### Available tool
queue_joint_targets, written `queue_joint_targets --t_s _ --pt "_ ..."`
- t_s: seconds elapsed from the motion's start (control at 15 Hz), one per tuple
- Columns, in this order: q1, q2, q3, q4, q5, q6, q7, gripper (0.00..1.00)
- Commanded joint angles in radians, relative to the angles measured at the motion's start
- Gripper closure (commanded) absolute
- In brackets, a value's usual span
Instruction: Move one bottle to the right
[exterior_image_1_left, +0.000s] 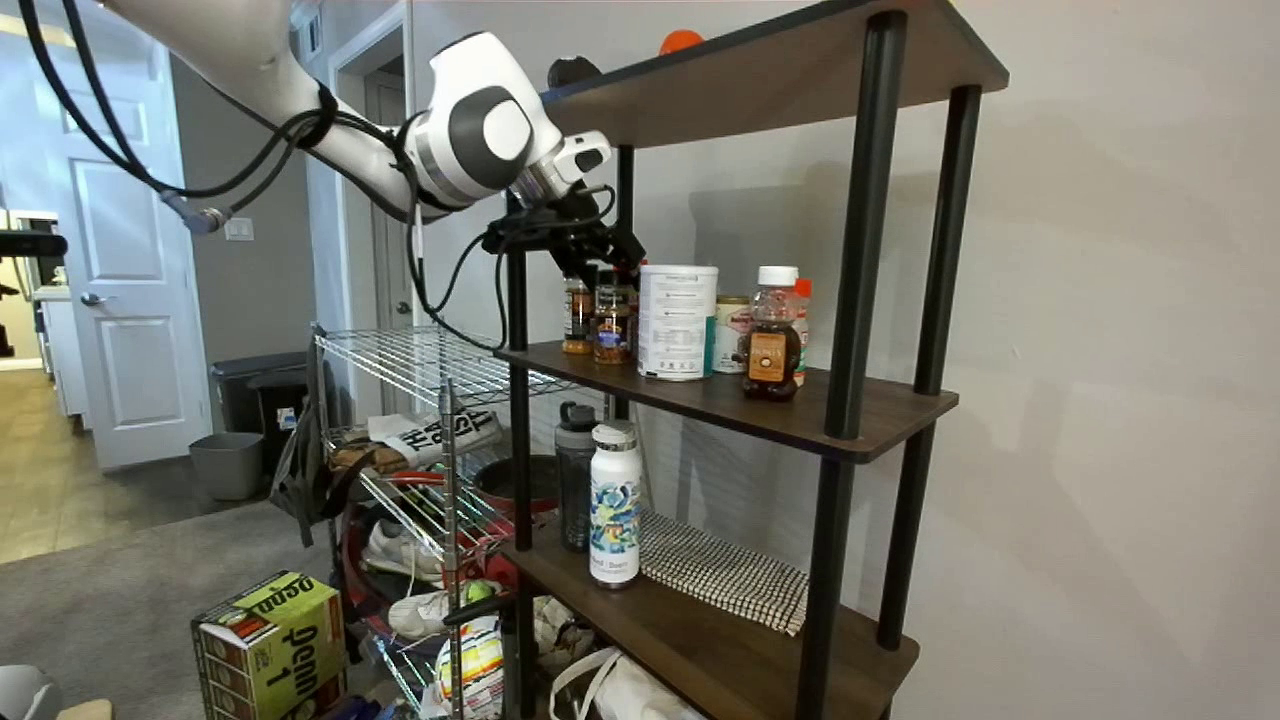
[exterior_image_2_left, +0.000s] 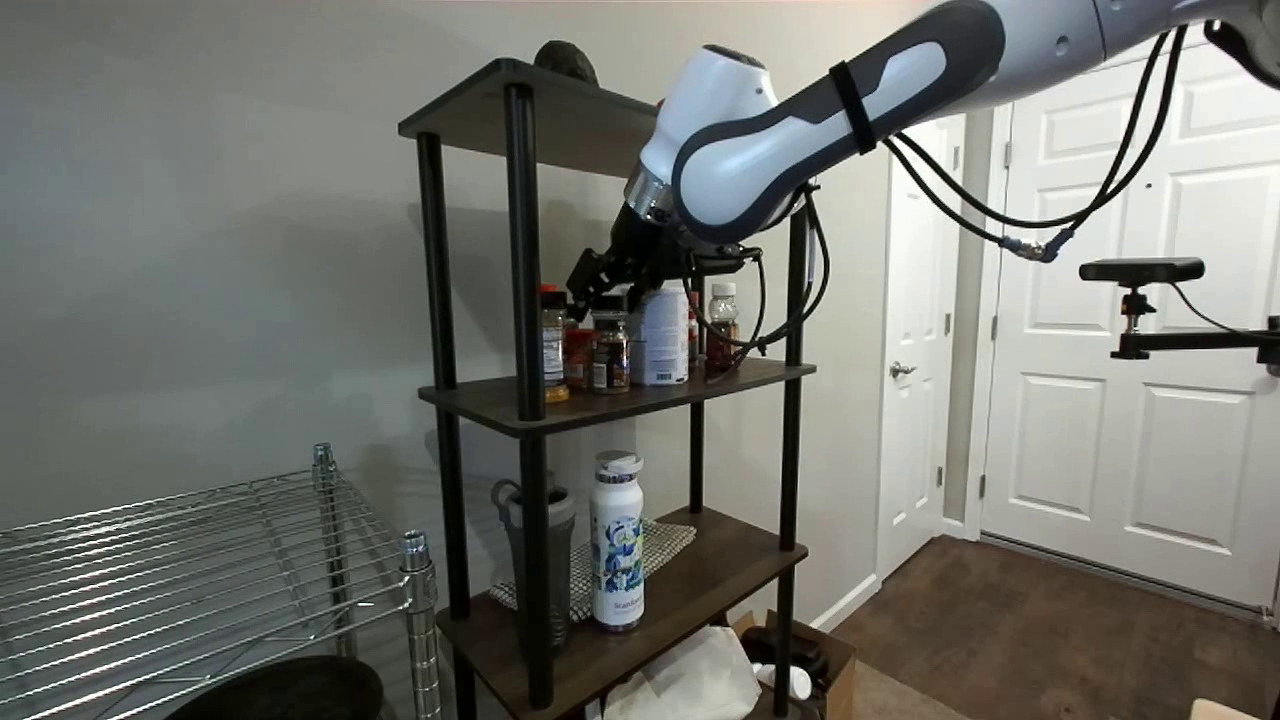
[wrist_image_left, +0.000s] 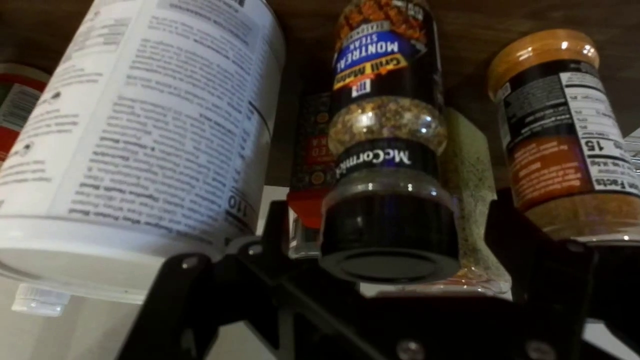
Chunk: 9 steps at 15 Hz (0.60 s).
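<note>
Brown middle shelf (exterior_image_1_left: 895, 410) | standing on it: dark steak spice bottle (exterior_image_1_left: 612, 330) | another spice bottle (exterior_image_1_left: 577, 318) just beside | small red container (exterior_image_2_left: 578, 355) | big white tub (exterior_image_1_left: 678, 325) | small tub (exterior_image_1_left: 732, 335) | white-capped brown bottle (exterior_image_1_left: 772, 345) | red-topped bottle (exterior_image_1_left: 803, 310) just behind that one

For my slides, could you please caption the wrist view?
Steak seasoning bottle framed by the open gripper, white tub alongside.

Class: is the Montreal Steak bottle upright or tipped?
Upright: in both exterior views the bottle stands on the shelf, dark cap uppermost.
</note>
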Motion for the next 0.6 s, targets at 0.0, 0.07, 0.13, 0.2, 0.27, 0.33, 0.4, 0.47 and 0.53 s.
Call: queue_joint_targets --t_s 0.0,0.07,0.13,0.2,0.27,0.33,0.4,0.47,0.53 --pt "0.000 -0.005 -0.004 0.005 -0.023 -0.002 0.031 0.00" --pt "-0.001 -0.008 -0.004 0.003 -0.015 -0.002 0.023 0.00" --pt "-0.002 -0.010 -0.006 0.001 -0.007 -0.001 0.017 0.13" --pt "-0.003 -0.013 -0.007 -0.003 -0.003 0.002 0.012 0.26" --pt "-0.004 -0.017 -0.009 -0.007 -0.007 0.003 0.010 0.33" --pt "-0.005 -0.020 -0.011 -0.009 -0.004 0.003 0.008 0.40" --pt "-0.006 -0.025 -0.014 -0.014 0.000 0.004 0.006 0.47" --pt "-0.007 -0.029 -0.016 -0.017 0.004 0.005 0.002 0.53" --pt "-0.009 -0.034 -0.019 -0.021 0.006 0.006 0.000 0.61"
